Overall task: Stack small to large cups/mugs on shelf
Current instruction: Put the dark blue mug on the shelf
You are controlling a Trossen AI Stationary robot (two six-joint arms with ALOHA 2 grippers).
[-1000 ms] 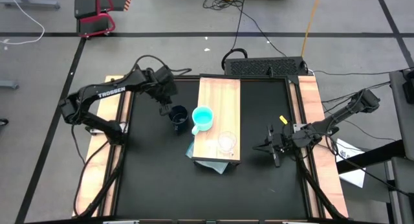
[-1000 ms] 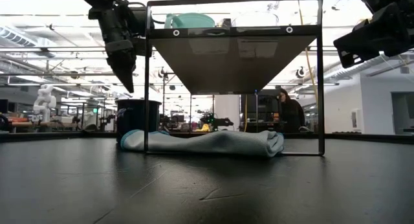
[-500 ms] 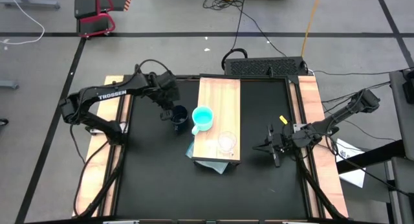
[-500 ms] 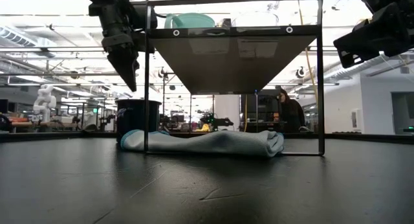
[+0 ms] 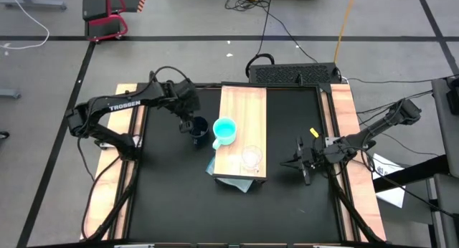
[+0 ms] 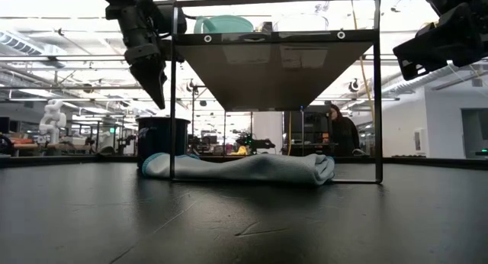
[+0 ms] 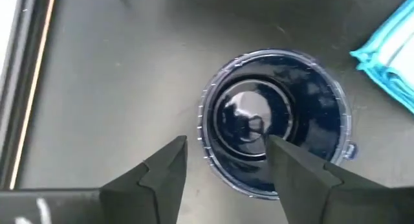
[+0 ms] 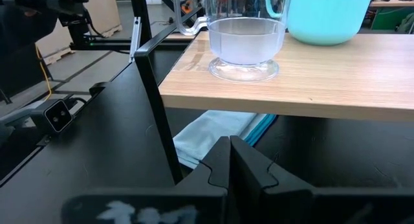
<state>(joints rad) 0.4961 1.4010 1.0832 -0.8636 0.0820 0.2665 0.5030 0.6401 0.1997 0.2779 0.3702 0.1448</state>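
The dark navy mug (image 5: 199, 128) stands upright on the black table, just left of the raised light-wood shelf (image 5: 242, 105). On the shelf stand the turquoise mug (image 5: 224, 130) and, nearer the front, the clear glass mug (image 5: 251, 157). My left gripper (image 7: 226, 146) hangs open a little above the navy mug (image 7: 275, 130), pointing down. One finger is over the mug's inside and the other outside its rim, and the low view shows a gap below the fingertips (image 6: 160, 102). My right gripper (image 5: 305, 164) waits shut to the right of the shelf, level with the glass mug (image 8: 244, 39).
A folded light-blue cloth (image 6: 244, 169) lies on the table under the shelf, close beside the navy mug (image 6: 162, 138). The shelf rests on a thin black metal frame (image 6: 172, 104). Wooden strips (image 5: 344, 112) run along the table's sides.
My left gripper has shifted a little toward the table's right, from beside the navy mug to over its rim, and has opened. The mugs and my right arm have kept still.
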